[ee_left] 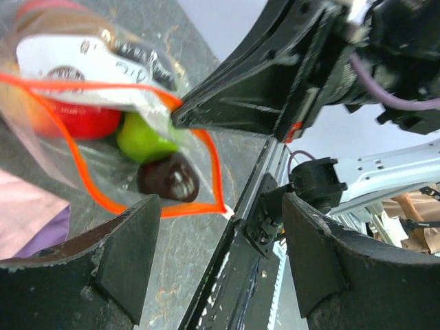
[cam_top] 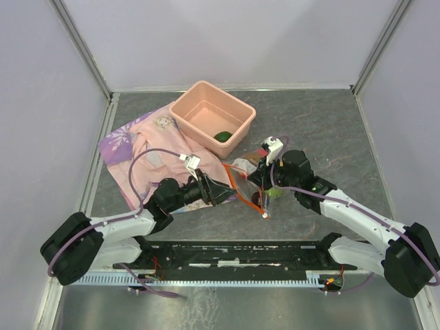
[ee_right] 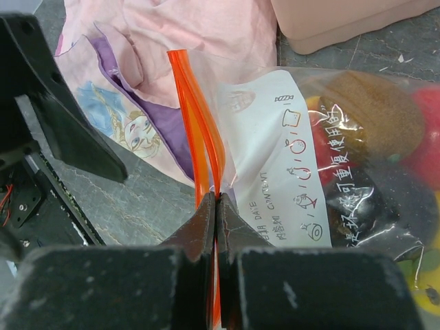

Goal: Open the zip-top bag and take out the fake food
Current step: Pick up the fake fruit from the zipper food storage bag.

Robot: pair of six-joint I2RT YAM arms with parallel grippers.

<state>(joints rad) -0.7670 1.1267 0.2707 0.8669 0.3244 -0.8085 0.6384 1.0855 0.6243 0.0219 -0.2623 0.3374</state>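
A dark grey, stone-patterned tabletop (cam_top: 330, 130) carries everything. On its far left lies a crumpled pink-and-purple printed cloth (cam_top: 137, 148). A salmon-pink rectangular tub (cam_top: 206, 86) sits on the cloth's right side, with one green piece (cam_top: 222, 136) in its right corner.

Just near of the tub, at the cloth's right edge, the zip-top bag (cam_top: 242, 175) sits on the tabletop between the two arms. It is clear and crinkly, with a white printed label and an orange-red zip strip (ee_right: 196, 117). In the left wrist view the two sides of the strip bow apart into a loop.

The right hand (ee_right: 216, 206) comes in from the right, its jaws pressed together on the zip strip, pinching the bag. The left hand (ee_left: 220, 227) is at the bag's left side, its jaws wide apart with nothing between them.

The fake food is inside the bag: a red piece (ee_left: 79, 122), a green one (ee_left: 141, 137), a glossy dark one (ee_left: 168, 177) and a rough brown round one (ee_right: 375, 113). The small white slider (ee_left: 227, 212) sits at the strip's near end.
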